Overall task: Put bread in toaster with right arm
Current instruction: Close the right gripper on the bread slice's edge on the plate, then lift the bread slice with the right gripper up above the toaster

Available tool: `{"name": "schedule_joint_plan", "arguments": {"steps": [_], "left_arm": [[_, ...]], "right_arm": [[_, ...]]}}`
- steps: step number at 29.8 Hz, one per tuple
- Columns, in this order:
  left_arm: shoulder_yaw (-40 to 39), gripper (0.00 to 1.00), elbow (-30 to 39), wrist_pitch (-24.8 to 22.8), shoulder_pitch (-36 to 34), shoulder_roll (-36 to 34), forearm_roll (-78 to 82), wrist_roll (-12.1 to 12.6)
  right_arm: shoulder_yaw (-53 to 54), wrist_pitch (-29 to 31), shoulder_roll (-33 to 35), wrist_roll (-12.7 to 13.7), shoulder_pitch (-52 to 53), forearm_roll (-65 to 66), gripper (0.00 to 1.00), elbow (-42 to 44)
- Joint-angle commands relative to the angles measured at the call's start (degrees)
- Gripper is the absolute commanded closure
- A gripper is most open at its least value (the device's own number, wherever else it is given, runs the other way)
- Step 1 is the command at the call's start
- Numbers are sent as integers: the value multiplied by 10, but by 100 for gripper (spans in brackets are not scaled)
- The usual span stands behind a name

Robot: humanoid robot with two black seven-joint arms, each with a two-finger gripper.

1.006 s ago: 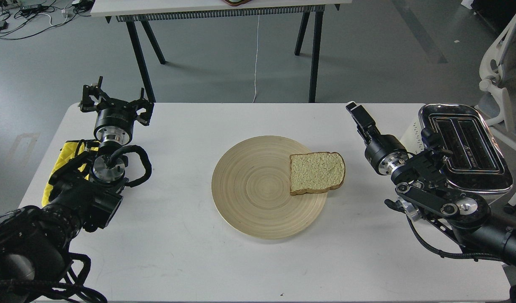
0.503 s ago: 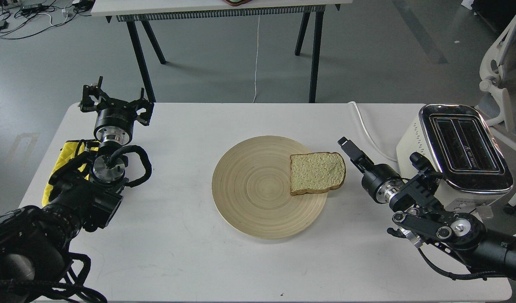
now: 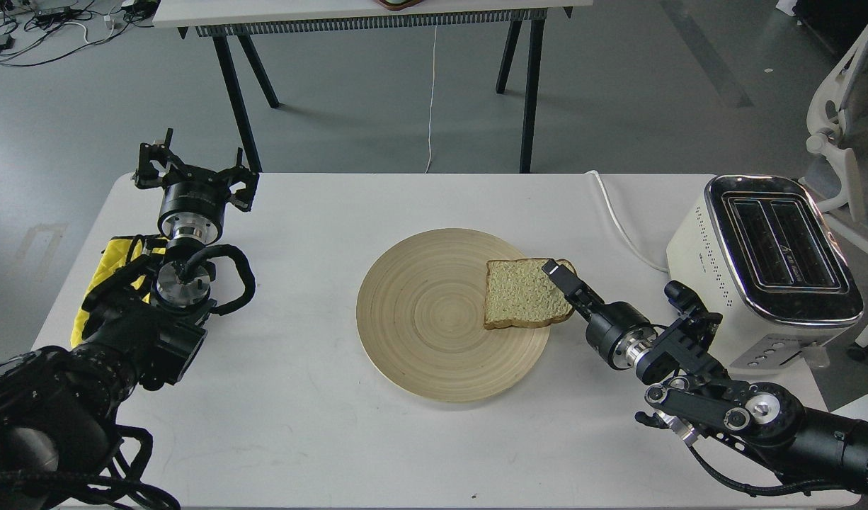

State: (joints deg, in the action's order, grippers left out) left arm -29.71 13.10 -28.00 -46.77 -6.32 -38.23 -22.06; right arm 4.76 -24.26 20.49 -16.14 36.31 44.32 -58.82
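Your right gripper [image 3: 556, 273] overlaps the right edge of the bread [image 3: 522, 303]; you cannot tell its opening or whether it grips. The bread overhangs the plate [image 3: 420, 326] rim at table centre. The toaster [image 3: 763, 269] sits at the right edge. Your left gripper [image 3: 193, 166], spread and empty, hangs over the far-left corner.

The right arm [image 3: 696, 368] reaches left and low, its gripper [image 3: 558, 278] seen edge-on; the left gripper [image 3: 193, 170] rests with fingers spread wide
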Motion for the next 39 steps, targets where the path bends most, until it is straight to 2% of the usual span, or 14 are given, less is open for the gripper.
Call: {"name": "schedule_joint_plan", "arguments": {"steps": [1, 3, 5, 8, 15, 25, 30, 35, 39], "left_arm": [[0, 0, 0, 0, 0, 0, 0, 0], [0, 0, 0, 0, -1, 0, 0, 0], [0, 0, 0, 0, 0, 0, 0, 1], [0, 0, 0, 0, 0, 0, 0, 0], [0, 0, 0, 0, 0, 0, 0, 0], [0, 0, 0, 0, 0, 0, 0, 0], [0, 0, 0, 0, 0, 0, 0, 0], [0, 0, 0, 0, 0, 0, 0, 0], [0, 0, 0, 0, 0, 0, 0, 0]], "right_arm": [[2, -9, 3, -3, -2, 1, 66, -3], [2, -9, 5, -4, -2, 1, 80, -5], [8, -14, 7, -3, -2, 1, 100, -9], [10, -31, 17, -5, -2, -1, 100, -25], [76, -37, 107, -5, 10, -6, 100, -124], [95, -33, 421, -5, 80, -10, 100, -248], [91, -22, 546, -6, 83, 23, 100, -276], [81, -21, 609, -6, 72, 81, 100, -278], [51, -21, 617, -9, 71, 92, 100, -278]]}}
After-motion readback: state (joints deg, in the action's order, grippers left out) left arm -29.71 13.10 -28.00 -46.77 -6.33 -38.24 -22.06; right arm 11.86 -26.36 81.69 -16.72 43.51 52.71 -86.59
